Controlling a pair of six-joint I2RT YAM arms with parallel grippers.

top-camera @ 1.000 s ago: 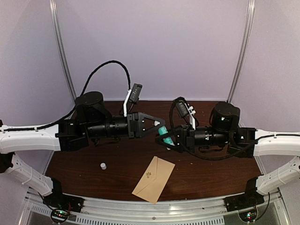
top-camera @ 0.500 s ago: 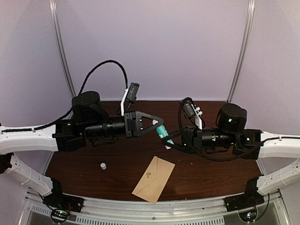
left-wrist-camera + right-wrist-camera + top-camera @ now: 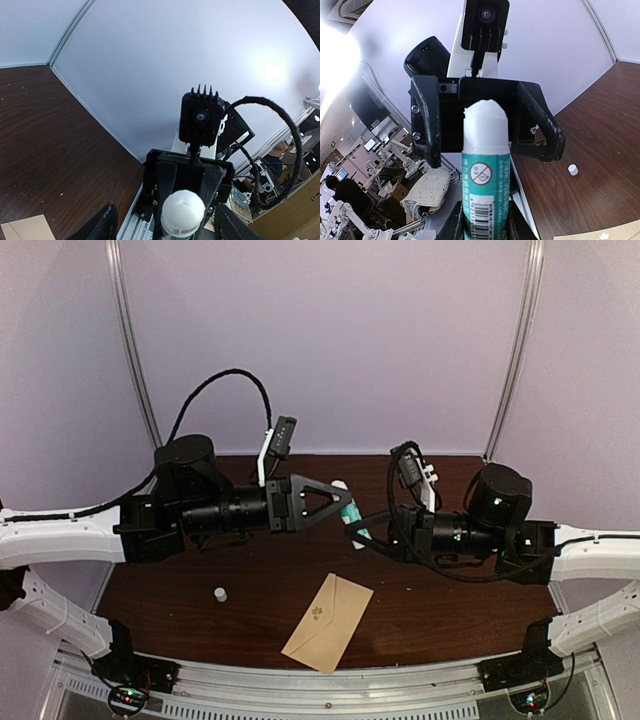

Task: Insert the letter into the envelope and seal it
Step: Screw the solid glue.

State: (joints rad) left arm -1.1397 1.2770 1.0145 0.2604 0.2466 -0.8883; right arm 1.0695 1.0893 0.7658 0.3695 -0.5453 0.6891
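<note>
The tan envelope (image 3: 328, 623) lies flat on the dark table near the front edge, flap down; a corner of it shows in the left wrist view (image 3: 22, 229). The letter is not in view. My right gripper (image 3: 363, 532) is shut on the lower body of a teal glue stick (image 3: 351, 512), held in the air with its white tip (image 3: 485, 122) uncapped. My left gripper (image 3: 343, 502) faces it. The left jaws are open wide around the tip and do not touch it. In the left wrist view the tip (image 3: 183, 212) points at the camera.
A small white cap (image 3: 219, 593) stands on the table left of the envelope and also shows in the right wrist view (image 3: 573, 170). Both arms hover above the middle of the dark wooden table (image 3: 450, 610). Pale walls enclose the back and sides.
My right arm has drawn back to the right while the glue stick stays between the two grippers. The left gripper has stayed nearly in place. Envelope and cap have not moved.
</note>
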